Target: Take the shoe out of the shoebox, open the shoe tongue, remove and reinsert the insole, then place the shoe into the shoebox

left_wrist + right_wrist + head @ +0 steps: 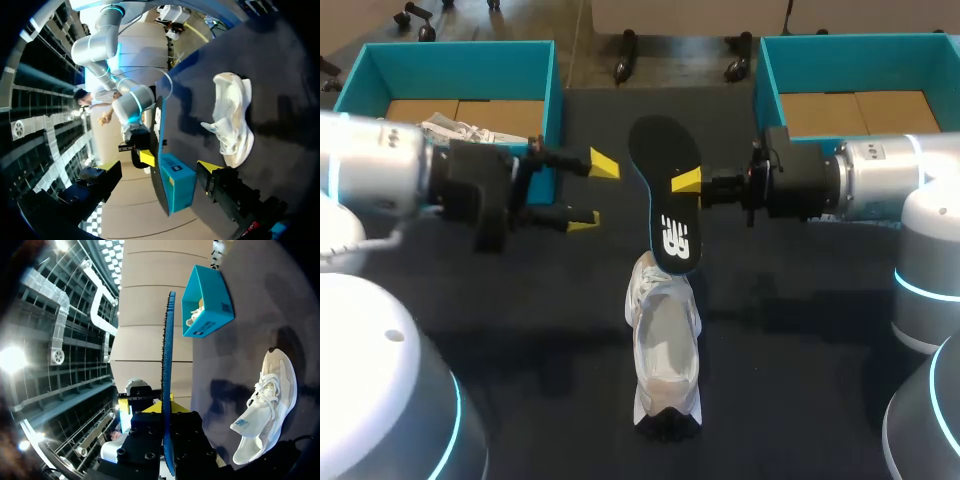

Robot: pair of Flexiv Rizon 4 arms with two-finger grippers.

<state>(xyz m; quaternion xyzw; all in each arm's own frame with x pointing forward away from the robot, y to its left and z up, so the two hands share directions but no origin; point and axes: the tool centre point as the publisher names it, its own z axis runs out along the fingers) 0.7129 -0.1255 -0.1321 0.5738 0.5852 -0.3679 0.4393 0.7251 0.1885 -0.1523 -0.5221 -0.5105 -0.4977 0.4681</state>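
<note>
Black table, teal shoebox L and teal shoebox R at far corners. White shoe mid-table, outside both. R gripper pinches black insole, held over shoe's far end. L gripper empty, fingers spread, beside teal shoebox L.

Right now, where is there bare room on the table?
Bare table lies right of the shoe, and left of it, short of the left gripper. The middle is crowded: the right gripper holds the insole at the shoe's far end.
</note>
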